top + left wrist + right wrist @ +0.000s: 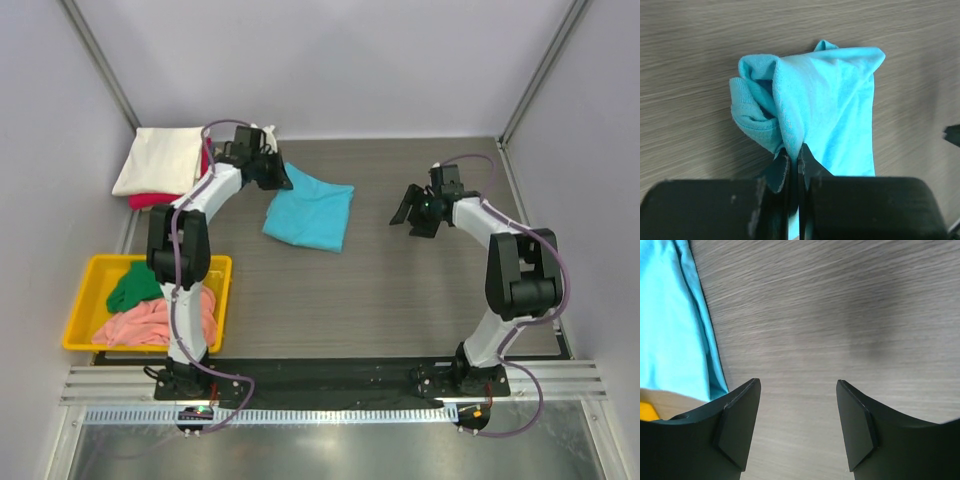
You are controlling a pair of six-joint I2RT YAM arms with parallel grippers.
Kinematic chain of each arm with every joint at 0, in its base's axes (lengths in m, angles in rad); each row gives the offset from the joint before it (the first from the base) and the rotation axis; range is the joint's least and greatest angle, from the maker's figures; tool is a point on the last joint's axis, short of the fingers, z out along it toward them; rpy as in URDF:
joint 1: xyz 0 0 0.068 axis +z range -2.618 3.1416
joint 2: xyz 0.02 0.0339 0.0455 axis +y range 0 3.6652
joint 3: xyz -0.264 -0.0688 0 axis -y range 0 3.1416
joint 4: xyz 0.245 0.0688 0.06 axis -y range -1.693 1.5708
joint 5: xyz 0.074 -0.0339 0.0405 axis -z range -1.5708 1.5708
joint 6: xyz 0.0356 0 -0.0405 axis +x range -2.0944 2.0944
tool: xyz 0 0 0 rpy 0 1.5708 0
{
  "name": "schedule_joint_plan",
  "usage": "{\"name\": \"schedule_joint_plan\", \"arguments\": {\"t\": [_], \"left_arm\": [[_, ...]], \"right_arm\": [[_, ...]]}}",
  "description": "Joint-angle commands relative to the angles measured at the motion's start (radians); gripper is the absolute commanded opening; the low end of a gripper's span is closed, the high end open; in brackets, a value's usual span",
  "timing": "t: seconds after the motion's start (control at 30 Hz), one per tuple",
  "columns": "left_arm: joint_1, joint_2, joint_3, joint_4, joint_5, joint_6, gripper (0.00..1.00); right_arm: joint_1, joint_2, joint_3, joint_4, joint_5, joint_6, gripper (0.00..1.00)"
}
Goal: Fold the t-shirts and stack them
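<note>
Grey bench (420,290): left fingers (811,166) pinch turquoise t-shirt (310,218) corner, likely mid-fold; right fingers (740,425) spread, empty, beside it. Next: probably drag corner across.

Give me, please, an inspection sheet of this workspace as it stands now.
Surface: dark wood-grain table.
Job's things: turquoise t-shirt folded mid-table; cream-white t-shirt lying on a red t-shirt at the far left; green t-shirt and salmon-pink t-shirt crumpled in the tray.
Clutter: yellow tray at the near left; nothing else seen.
Grippers: left gripper shut on the turquoise t-shirt's corner; right gripper open, empty, over bare table.
Cables: purple cables loop along both arms.
Surroundings: pale walls; metal rail at the near edge.
</note>
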Motion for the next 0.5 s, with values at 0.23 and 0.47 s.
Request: {"name": "schedule_joint_plan", "arguments": {"t": [0.23, 0.47], "left_arm": [[0.143, -0.099, 0.185, -0.277, -0.119, 0.187, 0.0], [0.219, -0.059, 0.369, -0.4, -0.16, 0.231, 0.0]], "right_arm": [[0.006, -0.143, -0.03, 0.006, -0.064, -0.007, 0.68], [0.008, -0.137, -0.036, 0.009, -0.072, -0.017, 0.68]]}}
